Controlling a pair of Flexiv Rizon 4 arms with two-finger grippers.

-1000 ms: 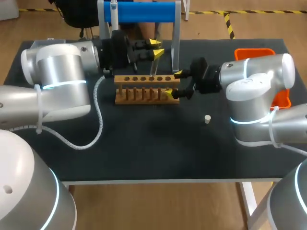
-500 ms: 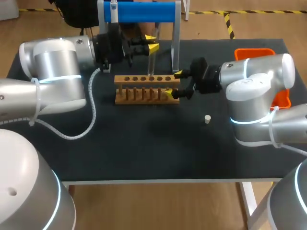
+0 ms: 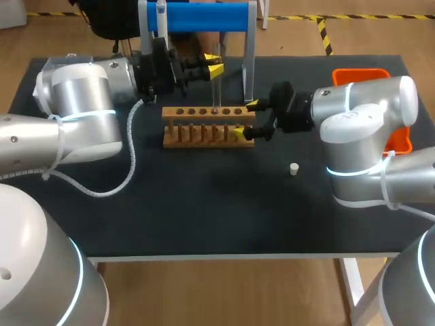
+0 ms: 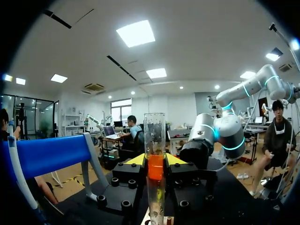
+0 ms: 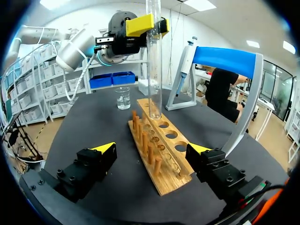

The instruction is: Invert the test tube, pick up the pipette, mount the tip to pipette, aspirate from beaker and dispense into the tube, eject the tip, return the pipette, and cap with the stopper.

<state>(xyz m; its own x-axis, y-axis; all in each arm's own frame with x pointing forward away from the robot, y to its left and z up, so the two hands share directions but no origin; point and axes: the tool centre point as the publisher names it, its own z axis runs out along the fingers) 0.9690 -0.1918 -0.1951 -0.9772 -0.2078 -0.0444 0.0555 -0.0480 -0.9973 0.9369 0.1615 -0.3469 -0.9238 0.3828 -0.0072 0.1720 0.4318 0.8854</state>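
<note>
Glass, thin-walled and clear: the test tube (image 3: 216, 87) is judged light, rigid, slippery and breakable. It wants a firm but modest pinch on the upper wall, clear of the rim. The left hand (image 3: 213, 67) is closed on it at just that place, a yellow tip on either side, with the tube upright and its round end down. That end is at or just above a hole of the wooden rack (image 3: 207, 125); which of the two cannot be told.

The right hand (image 3: 246, 118) stands wide, its fingers astride the rack's 3 o'clock end without visible contact. The stopper (image 3: 293, 168) lies loose at 4 o'clock from the rack; it is small and likely to roll.

The table (image 3: 204, 210) is dark, matt and flat, and should give fair grip. The pipette (image 5: 185, 65) hangs on the blue stand (image 3: 197, 17) at 12 o'clock from the rack, near the raised tube. The beaker (image 5: 123, 98) sits past the rack's far end. Room around the stand is judged tight.
</note>
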